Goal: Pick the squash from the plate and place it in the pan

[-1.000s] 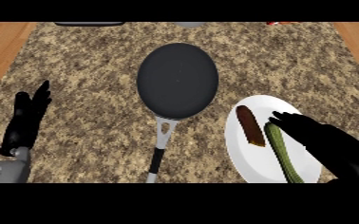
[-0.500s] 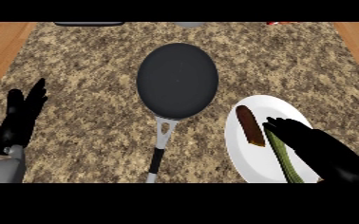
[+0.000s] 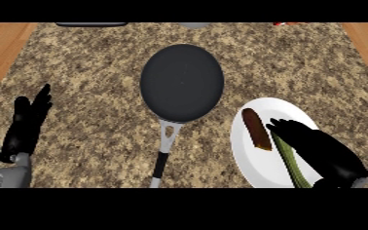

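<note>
1. Head view: my right hand [image 3: 320, 151] lies over the green squash [image 3: 290, 159], fingers [image 3: 282, 125] stretched along it, not curled round it.
2. The squash lies on the white plate [image 3: 251, 163], just beside a brown piece of food [image 3: 256, 129].
3. The black pan [image 3: 182, 82] sits left of the plate.
4. My left hand [image 3: 25, 124] rests with straight fingers at the counter's [image 3: 86, 68] left edge.

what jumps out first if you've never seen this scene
The black pan sits in the middle of the speckled counter, handle toward the robot. At lower right a white plate holds a brown item and the green squash, with the right hand lying over the squash. The left hand rests open at the left edge.
</note>
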Robot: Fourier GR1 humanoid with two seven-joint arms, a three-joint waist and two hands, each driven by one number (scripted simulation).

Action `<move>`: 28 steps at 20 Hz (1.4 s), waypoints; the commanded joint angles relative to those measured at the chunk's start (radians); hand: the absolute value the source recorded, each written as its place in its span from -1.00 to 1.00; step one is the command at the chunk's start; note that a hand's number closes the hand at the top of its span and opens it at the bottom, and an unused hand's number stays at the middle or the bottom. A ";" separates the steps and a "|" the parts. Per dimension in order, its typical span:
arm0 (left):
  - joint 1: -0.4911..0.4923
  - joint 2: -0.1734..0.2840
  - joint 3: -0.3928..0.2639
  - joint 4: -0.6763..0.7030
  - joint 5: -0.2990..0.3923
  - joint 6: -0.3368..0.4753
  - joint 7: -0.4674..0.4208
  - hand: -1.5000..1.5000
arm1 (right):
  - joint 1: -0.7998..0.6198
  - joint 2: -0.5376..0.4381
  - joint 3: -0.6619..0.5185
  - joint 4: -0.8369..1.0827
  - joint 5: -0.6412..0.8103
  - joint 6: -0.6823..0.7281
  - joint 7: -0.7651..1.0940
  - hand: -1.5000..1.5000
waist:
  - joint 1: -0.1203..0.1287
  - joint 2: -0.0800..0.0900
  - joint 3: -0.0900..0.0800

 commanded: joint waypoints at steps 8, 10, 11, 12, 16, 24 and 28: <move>-0.043 0.022 0.079 0.044 -0.005 -0.068 -0.002 0.00 | 0.010 0.086 0.007 0.088 0.149 -0.009 -0.025 -1.00 | -0.001 0.000 0.000; -0.005 -0.014 0.047 -0.069 -0.025 -0.043 0.076 0.00 | -0.019 0.069 -0.022 0.132 0.157 -0.005 -0.069 -1.00 | 0.001 0.000 0.000; -0.034 0.004 0.075 0.034 -0.030 -0.060 -0.005 0.00 | -0.005 0.104 -0.001 0.124 0.175 -0.001 -0.041 -1.00 | -0.001 0.000 0.000; -0.039 -0.038 0.026 -0.026 -0.057 -0.028 0.049 0.00 | 0.008 0.064 -0.006 0.128 0.180 -0.035 -0.112 1.00 | -0.001 0.000 0.000; -0.029 -0.037 0.054 0.076 -0.054 -0.025 -0.043 0.00 | -0.094 0.078 0.024 0.150 0.266 -0.108 -0.107 1.00 | 0.002 0.001 0.000; -0.061 -0.032 0.071 -0.017 -0.055 -0.056 0.065 0.00 | -0.033 0.101 -0.053 0.189 0.282 -0.163 -0.218 1.00 | -0.001 0.000 0.000; -0.038 -0.030 0.077 0.000 -0.054 -0.068 0.010 0.00 | -0.209 0.105 -0.165 0.385 0.254 -0.186 -0.232 1.00 | 0.006 0.001 0.000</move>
